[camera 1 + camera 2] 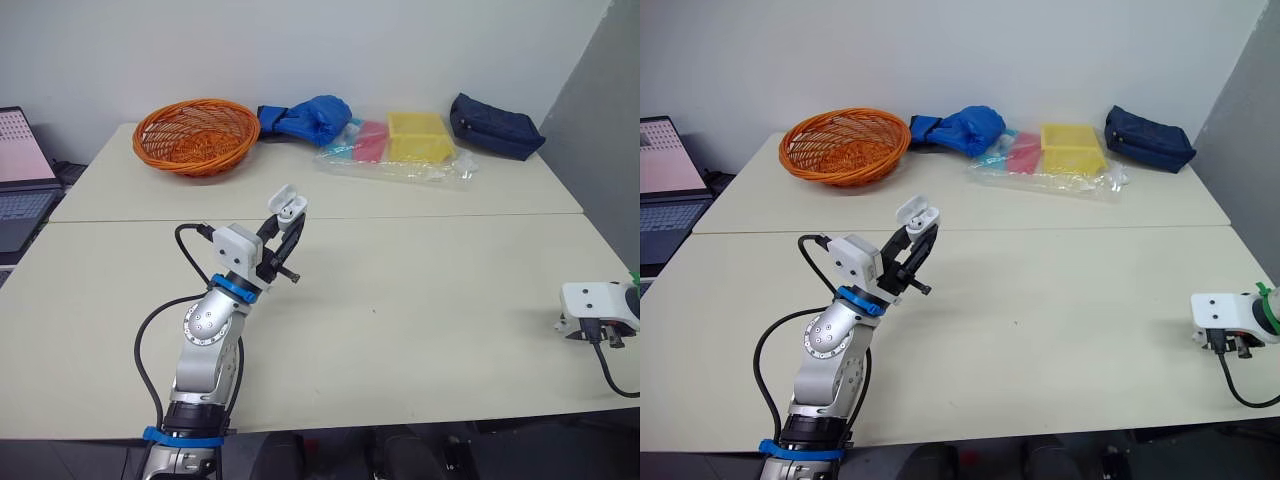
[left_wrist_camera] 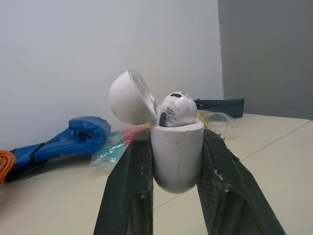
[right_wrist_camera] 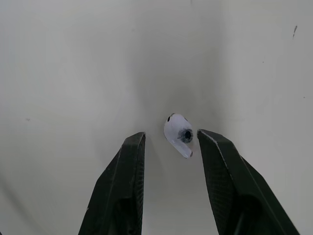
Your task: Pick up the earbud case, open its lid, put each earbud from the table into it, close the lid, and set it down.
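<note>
My left gripper (image 1: 288,232) is raised above the middle of the table, shut on the white earbud case (image 2: 177,155). The case's lid (image 2: 127,98) stands open and one earbud (image 2: 177,108) sits in it. The case (image 1: 286,204) shows at the fingertips in the head views. At the table's right edge, my right gripper (image 3: 168,142) hangs open just over the tabletop. A second white earbud (image 3: 178,134) lies on the table between its fingertips, touching neither finger. That earbud just shows at the left edge of the right wrist (image 1: 598,305) in the head views.
An orange wicker basket (image 1: 196,133) stands at the back left. Blue gloves (image 1: 308,118), a clear bag of coloured trays (image 1: 400,145) and a dark blue pouch (image 1: 494,126) line the far edge. A laptop (image 1: 22,170) sits off the table's left.
</note>
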Robot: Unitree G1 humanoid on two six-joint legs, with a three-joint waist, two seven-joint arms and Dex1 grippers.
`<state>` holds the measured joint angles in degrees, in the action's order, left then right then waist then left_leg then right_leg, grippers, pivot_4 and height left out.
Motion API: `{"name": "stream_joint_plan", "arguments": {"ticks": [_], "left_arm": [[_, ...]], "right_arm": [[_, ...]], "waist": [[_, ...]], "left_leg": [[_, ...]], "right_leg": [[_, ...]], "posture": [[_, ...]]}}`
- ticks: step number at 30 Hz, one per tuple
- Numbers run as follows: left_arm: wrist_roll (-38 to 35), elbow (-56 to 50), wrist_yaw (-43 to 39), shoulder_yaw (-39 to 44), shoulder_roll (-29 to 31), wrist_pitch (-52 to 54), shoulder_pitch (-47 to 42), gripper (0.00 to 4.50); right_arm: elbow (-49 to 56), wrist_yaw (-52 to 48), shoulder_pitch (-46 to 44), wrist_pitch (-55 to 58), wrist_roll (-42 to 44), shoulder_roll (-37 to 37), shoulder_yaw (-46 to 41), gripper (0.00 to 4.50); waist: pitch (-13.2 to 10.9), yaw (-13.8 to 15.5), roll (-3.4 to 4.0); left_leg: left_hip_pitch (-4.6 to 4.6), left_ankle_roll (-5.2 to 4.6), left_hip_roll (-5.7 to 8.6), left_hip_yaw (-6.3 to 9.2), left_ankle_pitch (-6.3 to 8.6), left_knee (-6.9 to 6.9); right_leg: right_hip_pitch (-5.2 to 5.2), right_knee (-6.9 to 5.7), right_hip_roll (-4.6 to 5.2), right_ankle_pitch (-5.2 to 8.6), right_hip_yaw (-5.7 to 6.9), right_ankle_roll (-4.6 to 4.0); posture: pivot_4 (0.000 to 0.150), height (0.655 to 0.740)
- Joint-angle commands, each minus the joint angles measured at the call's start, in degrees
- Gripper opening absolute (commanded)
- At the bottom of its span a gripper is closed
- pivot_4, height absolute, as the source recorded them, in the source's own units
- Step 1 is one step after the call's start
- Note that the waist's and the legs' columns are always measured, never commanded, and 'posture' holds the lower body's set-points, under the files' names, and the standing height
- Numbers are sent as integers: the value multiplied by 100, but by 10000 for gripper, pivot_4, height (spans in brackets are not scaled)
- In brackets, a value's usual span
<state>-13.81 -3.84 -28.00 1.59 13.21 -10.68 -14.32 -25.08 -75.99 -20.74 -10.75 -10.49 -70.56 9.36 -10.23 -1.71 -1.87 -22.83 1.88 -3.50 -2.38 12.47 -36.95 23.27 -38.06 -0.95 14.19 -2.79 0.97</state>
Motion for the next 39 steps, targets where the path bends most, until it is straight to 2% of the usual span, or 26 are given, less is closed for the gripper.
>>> {"name": "stream_joint_plan", "arguments": {"ticks": [1, 31, 39], "left_arm": [[28, -207, 35, 15, 12, -115, -53, 7853], [54, -98, 49, 0, -53, -177, -81, 7853], [52, -60, 42, 9, -50, -175, -122, 7853]], "right_arm": [[-1, -7, -55, -45, -42, -37, -24, 17212], [482, -186, 360, 259, 222, -358, -222, 17212], [397, -22, 284, 331, 135, -225, -151, 17212]], "waist": [[0, 0, 0], [0, 2, 1], [0, -3, 1]], "left_leg": [[0, 0, 0, 0, 0, 0], [0, 0, 0, 2, 0, -1], [0, 0, 0, 1, 0, -1]], "right_leg": [[0, 0, 0, 0, 0, 0], [0, -2, 0, 0, 3, 0], [0, -2, 0, 0, 1, 0]], "posture": [[1500, 7400], [1500, 7400], [1500, 7400]]}}
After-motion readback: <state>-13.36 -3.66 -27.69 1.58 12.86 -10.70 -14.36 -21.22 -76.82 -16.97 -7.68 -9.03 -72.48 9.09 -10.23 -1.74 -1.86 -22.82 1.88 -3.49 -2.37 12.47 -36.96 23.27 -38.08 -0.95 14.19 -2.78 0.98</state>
